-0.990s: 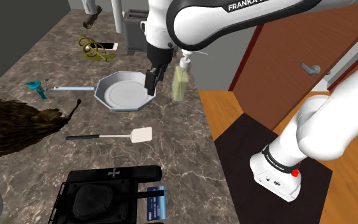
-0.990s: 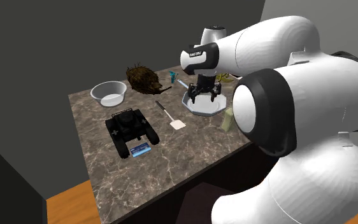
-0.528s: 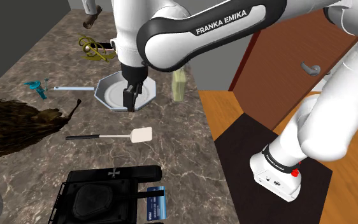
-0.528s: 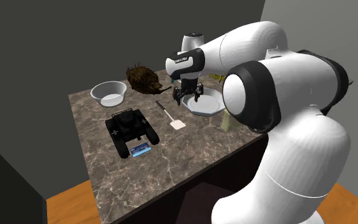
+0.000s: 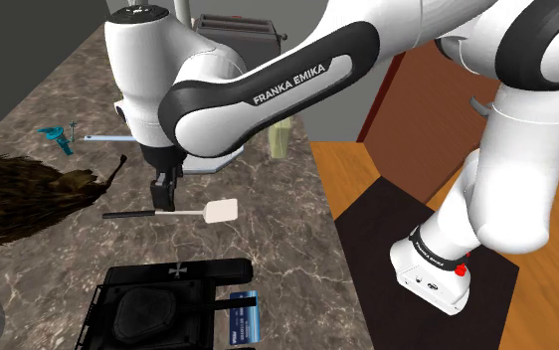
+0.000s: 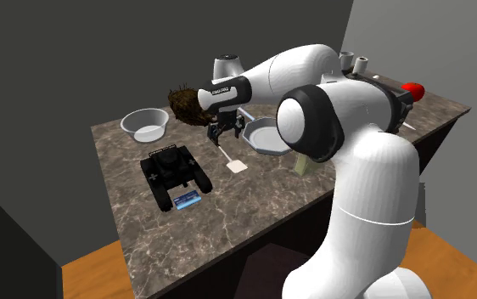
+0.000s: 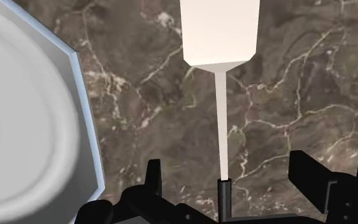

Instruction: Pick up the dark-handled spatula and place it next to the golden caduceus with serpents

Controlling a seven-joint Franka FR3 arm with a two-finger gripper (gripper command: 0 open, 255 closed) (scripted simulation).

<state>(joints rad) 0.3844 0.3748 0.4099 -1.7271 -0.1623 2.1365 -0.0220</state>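
One spatula (image 5: 183,212) (image 6: 235,161) (image 7: 220,32), flat on the table (image 5: 287,229): pale blade, thin pale neck, dark handle. Lies between the pan (image 6: 259,134) (image 7: 37,127) and the toy tank (image 5: 168,298). Blade points to the shoulder view's right, handle toward the brown feathery heap (image 5: 19,194).

One gripper (image 5: 163,199) (image 6: 222,134) (image 7: 227,167), directly above where neck meets handle. Fingers (image 7: 152,175) apart, one on each side of the neck, neither touching it.

Around, one of each:
- octagonal grey pan, just beside the spatula, apart from it
- pale bowl (image 6: 146,125) at the far table end in the second exterior view
- black tank with a blue card (image 5: 243,316) against it
- yellowish bottle (image 5: 279,139) near the table edge
- small teal object (image 5: 57,137) beyond the heap
- toaster (image 5: 233,25) at the back

The arm's big white link hangs over the pan side of the table in the shoulder view. The spatula's own stretch of table is bare.

Against half a second ago: gripper then hung over the pan; now off it, lower, over the spatula. Spatula unmoved
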